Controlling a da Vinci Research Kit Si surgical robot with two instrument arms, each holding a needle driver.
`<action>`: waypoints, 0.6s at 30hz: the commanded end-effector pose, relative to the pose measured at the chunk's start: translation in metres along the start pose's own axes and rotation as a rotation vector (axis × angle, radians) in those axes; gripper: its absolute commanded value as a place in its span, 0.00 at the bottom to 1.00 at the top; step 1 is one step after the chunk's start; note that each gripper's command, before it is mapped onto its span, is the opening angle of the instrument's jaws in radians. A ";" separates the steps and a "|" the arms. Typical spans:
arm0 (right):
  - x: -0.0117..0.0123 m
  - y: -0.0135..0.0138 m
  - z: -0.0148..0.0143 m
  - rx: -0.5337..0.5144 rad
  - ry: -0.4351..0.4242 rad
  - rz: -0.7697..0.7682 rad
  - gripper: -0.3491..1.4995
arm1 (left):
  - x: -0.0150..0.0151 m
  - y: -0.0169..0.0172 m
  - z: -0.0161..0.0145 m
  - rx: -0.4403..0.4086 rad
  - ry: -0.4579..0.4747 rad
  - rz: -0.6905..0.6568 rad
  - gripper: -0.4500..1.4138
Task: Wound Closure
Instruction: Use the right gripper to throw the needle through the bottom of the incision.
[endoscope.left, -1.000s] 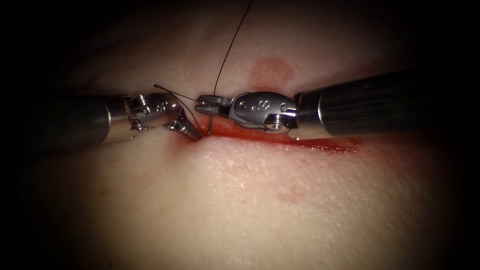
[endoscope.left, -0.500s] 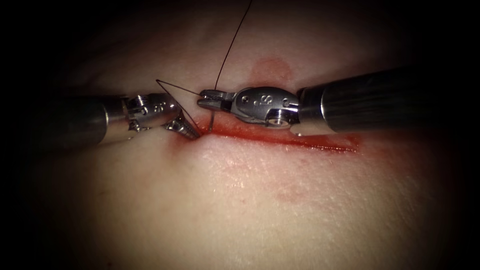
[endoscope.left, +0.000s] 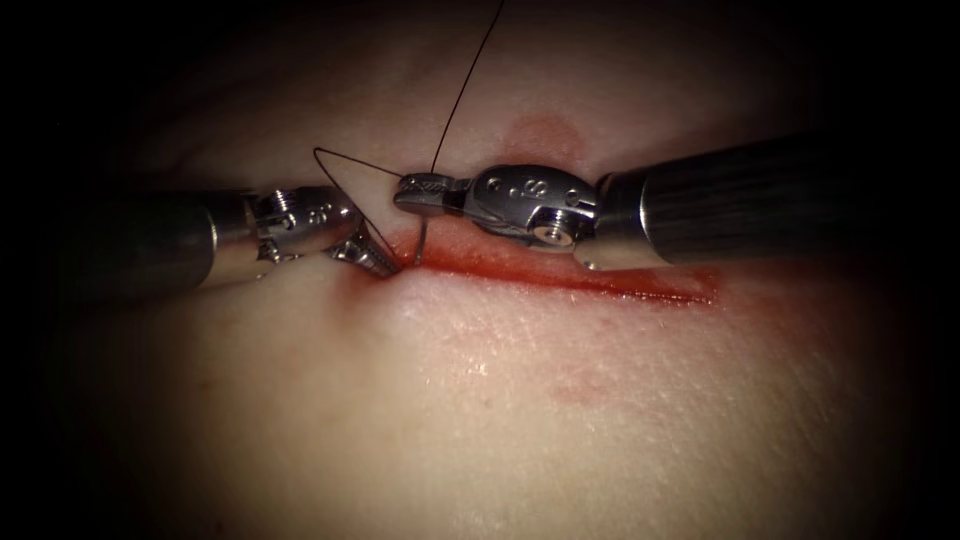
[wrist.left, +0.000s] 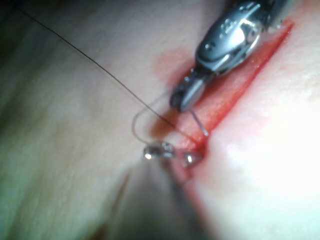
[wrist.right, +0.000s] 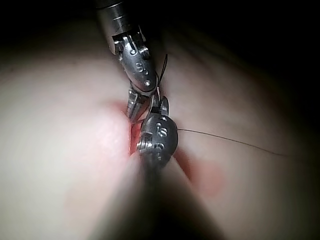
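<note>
My right tool (endoscope.left: 415, 192) comes in from the right, jaws shut on the curved needle (endoscope.left: 423, 240) near one end. The needle drops from the jaws to the left end of the cut (endoscope.left: 600, 280), where its lower end meets the tissue (endoscope.left: 480, 420). My left tool (endoscope.left: 375, 260) lies to the left and points down into that same end of the cut. Its jaws (wrist.left: 171, 155) are shut and hold nothing. Dark thread (endoscope.left: 460, 95) rises from the right jaws, and a loop of thread (endoscope.left: 330, 160) arches over the left tool. The needle (wrist.left: 199, 122) also shows below the right tool (wrist.left: 185, 95).
Red fluid (endoscope.left: 520, 265) fills the cut, which runs to the right under the right tool's shaft (endoscope.left: 740, 200). A round pink stain (endoscope.left: 540, 135) marks the tissue behind the cut. Pale tissue spreads wide in front.
The right tool has lifted a little with the needle, so more needle shows between its jaws and the cut. The thread loop has risen. The left tool has stayed put.
</note>
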 end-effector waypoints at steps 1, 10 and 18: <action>-0.0005 -0.0002 0.0007 0.006 0.005 0.024 0.00 | 0.0000 -0.0007 0.0006 -0.001 0.001 0.000 0.05; 0.0001 0.0003 0.0005 0.037 0.022 0.100 0.00 | -0.0002 -0.0005 0.0006 -0.002 0.000 0.001 0.05; -0.0002 0.0007 0.0008 0.141 0.020 0.209 0.00 | -0.0001 -0.0006 0.0007 0.000 0.000 0.000 0.05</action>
